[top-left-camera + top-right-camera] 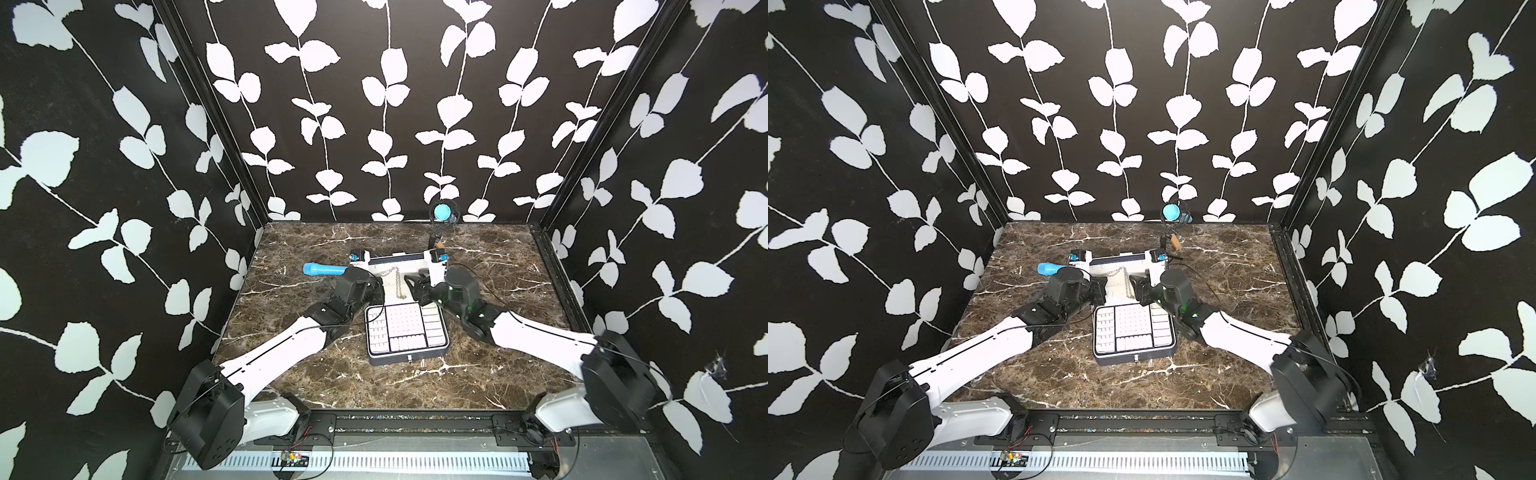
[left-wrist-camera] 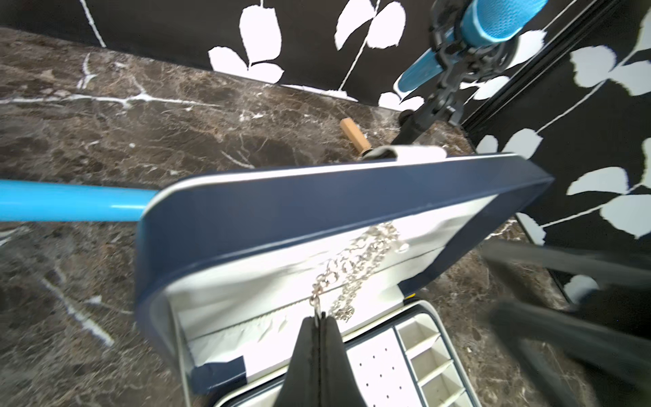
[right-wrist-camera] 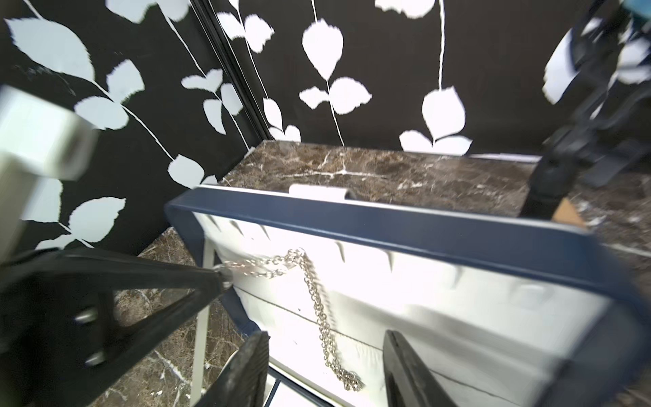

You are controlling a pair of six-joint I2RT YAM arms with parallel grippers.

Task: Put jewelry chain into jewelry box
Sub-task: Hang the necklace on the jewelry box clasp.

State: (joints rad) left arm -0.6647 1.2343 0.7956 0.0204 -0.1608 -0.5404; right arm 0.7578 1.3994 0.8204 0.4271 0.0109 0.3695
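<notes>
The jewelry box (image 1: 444, 347) (image 1: 1173, 349) lies open mid-table, its compartmented tray (image 2: 380, 370) facing up and its navy lid (image 2: 317, 197) (image 3: 387, 218) standing upright behind. The silvery jewelry chain (image 1: 400, 286) (image 1: 1126, 284) (image 2: 355, 267) (image 3: 317, 299) lies against the lid's white lining. It runs sideways to a bend, then dangles down. My left gripper (image 1: 382, 277) (image 1: 1105, 282) (image 2: 318, 319) (image 3: 221, 276) is shut on the chain's end link. My right gripper (image 1: 410, 286) (image 1: 1137, 286) (image 3: 326, 336) is open, and the chain's lower part hangs beyond its fingertips without touching them.
A blue cylinder (image 1: 324, 269) lies left of the lid. A blue microphone on a black stand (image 1: 442, 212) rises at the back, with a small tan block (image 1: 439, 246) by its foot. Blue-tipped white brackets (image 1: 356, 255) are part of my arms. Patterned walls close three sides.
</notes>
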